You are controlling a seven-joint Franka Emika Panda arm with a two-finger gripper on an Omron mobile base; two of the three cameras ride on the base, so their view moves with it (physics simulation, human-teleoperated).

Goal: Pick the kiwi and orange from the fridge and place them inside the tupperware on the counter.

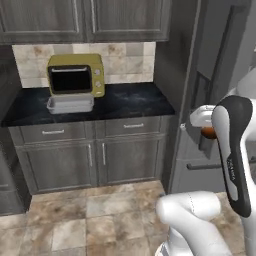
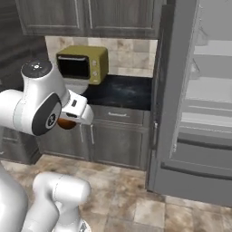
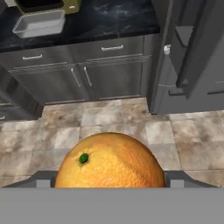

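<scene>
the tool (image 3: 109, 183) pinches the orange (image 3: 110, 161) over the floor, well short of the tabletop (image 3: 100, 19). it is carried toward the tupperware (image 3: 39, 24) beside the microwave (image 1: 76, 75), probably for dropping in.

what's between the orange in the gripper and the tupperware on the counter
In the hand view, tan stone floor tiles and dark grey wood-grain cabinet fronts lie between the round bright orange and the pale grey-white rectangular tupperware; nothing loose sits there.
</scene>
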